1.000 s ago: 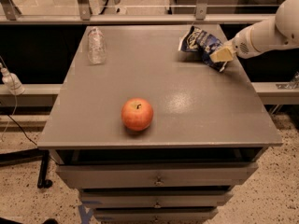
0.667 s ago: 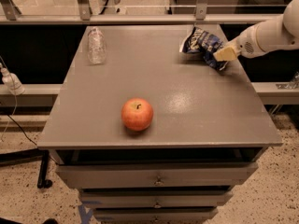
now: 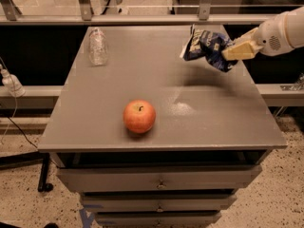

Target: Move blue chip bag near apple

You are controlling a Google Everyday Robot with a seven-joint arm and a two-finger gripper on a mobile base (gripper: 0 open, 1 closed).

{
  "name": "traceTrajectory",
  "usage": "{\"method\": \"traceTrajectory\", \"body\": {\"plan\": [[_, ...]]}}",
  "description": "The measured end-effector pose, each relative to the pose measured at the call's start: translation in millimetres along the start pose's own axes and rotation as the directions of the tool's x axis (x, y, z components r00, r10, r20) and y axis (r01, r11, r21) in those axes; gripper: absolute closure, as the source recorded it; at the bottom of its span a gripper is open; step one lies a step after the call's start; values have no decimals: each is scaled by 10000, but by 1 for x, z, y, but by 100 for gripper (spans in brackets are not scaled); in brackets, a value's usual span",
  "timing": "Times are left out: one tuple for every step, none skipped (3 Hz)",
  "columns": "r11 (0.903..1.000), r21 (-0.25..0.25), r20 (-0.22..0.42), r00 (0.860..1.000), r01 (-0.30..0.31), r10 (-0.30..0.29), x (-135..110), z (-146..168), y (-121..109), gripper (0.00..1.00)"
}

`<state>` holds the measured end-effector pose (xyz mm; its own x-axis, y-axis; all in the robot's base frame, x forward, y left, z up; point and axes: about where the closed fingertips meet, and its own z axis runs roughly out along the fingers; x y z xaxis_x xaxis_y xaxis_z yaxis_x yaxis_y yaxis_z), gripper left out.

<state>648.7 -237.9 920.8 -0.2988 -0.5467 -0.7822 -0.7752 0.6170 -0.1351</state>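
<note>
The blue chip bag [image 3: 205,46] is a crumpled navy foil bag with white lettering, held off the table at the back right; its shadow falls on the tabletop below. My gripper [image 3: 228,52] comes in from the right on a white arm and is shut on the bag's right end. The apple [image 3: 139,116], red-orange with a short dark stem, sits near the front middle of the grey table [image 3: 223,122], well to the front left of the bag.
A clear plastic bottle [image 3: 98,46] lies at the back left of the table. Drawers [image 3: 159,182] sit under the front edge. A rail with glass panels runs along the back. A cable and a small white bottle are at the far left.
The gripper has lifted the chip bag off the table surface and shifted it slightly forward. The apple and bottle have not moved.
</note>
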Motion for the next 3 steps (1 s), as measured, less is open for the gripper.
{"method": "traceTrajectory", "body": {"plan": [[9893,-1287,185,9975,695,-676,-17,-10,65,100],[9668,-2288,95,9934,1136,-1145,-24,-1,125,100],[9544,-2755,-225,9918,1150,-1260,-24,17,165,100]]}}
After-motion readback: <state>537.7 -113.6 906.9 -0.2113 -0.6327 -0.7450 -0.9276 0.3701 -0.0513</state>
